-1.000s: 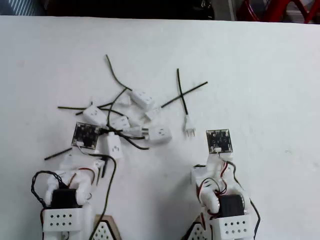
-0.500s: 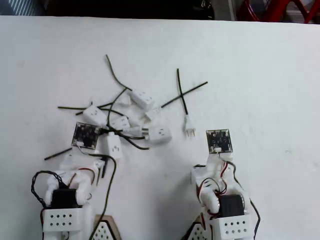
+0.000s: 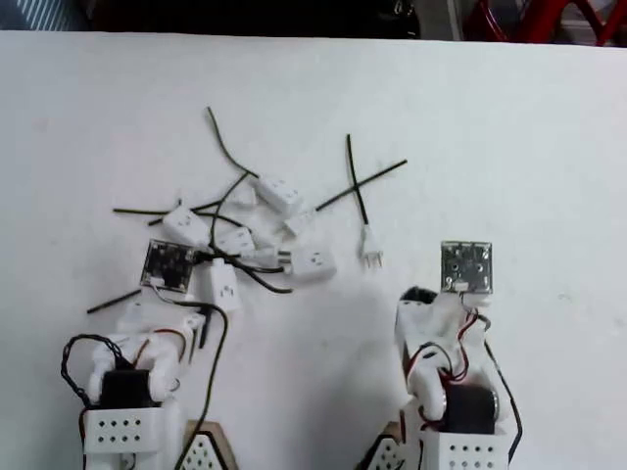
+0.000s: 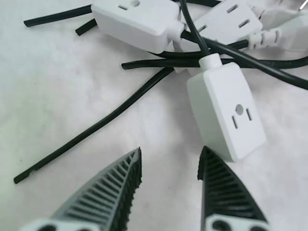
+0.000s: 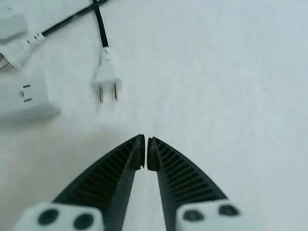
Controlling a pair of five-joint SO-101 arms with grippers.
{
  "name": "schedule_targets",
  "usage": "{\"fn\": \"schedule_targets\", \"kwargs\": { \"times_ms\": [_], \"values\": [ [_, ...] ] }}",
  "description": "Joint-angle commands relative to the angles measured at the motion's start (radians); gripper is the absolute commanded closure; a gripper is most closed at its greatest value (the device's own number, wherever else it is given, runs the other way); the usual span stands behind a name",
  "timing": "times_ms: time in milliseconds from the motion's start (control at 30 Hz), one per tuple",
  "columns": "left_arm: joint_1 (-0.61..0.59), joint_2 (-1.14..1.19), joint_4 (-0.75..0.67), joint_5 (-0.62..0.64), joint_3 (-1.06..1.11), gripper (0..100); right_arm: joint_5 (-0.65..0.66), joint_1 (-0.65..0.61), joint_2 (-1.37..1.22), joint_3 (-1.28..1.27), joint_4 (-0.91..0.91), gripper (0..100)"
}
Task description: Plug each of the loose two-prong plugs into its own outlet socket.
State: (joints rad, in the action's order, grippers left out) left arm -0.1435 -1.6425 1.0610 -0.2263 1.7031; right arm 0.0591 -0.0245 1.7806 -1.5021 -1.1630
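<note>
Our right tool (image 5: 146, 142) hangs low over the table (image 5: 231, 72), its two fingers pressed together on nothing. The loose two-prong plug (image 5: 107, 72) lies flat on the table just ahead of it, a little off to one side. Its prongs point back toward the tool, and its black cord (image 5: 100, 19) trails away behind. Near the plug lies a white outlet socket (image 5: 24, 98) with its slots showing.

Our left tool (image 4: 169, 154) sits over the tangle of cords (image 4: 144, 91) with its fingers apart and empty. A white socket block (image 4: 226, 110) lies just beside one fingertip.

We judge the step in hand to be picking up the plug. To do it well, we first spread the right fingers and line them up over the plug's white body, not over the cord or the prongs. We close across the flat sides so the prongs stick out free and straight for the socket. The plug is small and may twist in the grip, so a square, firm hold matters. The sockets look light and likely to slide, so we think the left tool should pin one down before we push.
</note>
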Motion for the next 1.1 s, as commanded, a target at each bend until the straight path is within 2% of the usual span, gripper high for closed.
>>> {"fn": "schedule_targets", "kwargs": {
  "times_ms": [0, 67, 100, 200, 300, 533, 700, 1067],
  "values": [
    [0.002, -0.012, 0.002, 0.005, -0.006, 80, 0.207, -0.012, -0.004, 0.127, 0.028, 97.8],
    [0.002, -0.012, 0.002, 0.006, -0.006, 80, 0.333, -0.021, -0.005, 0.199, 0.036, 97.7],
    [0.002, -0.012, 0.002, 0.008, -0.006, 80, 0.347, -0.045, -0.007, 0.230, 0.044, 97.6],
    [0.002, -0.012, 0.002, 0.009, -0.006, 80, 0.324, -0.124, -0.071, 0.316, 0.048, 96.1],
    [0.002, -0.012, 0.003, 0.009, -0.006, 80, 0.322, -0.173, -0.254, 0.411, 0.050, 96.1],
    [0.002, -0.012, 0.003, 0.009, -0.006, 80, 0.262, -0.183, -0.854, 0.726, 0.048, 95.9],
    [0.002, -0.012, 0.003, 0.009, -0.006, 80, 0.189, -0.182, -1.244, 0.941, 0.030, 88.0],
    [0.002, -0.012, 0.003, 0.011, -0.006, 80, 0.135, -0.183, -1.773, 1.211, 0.008, 86.5]
  ]
}}
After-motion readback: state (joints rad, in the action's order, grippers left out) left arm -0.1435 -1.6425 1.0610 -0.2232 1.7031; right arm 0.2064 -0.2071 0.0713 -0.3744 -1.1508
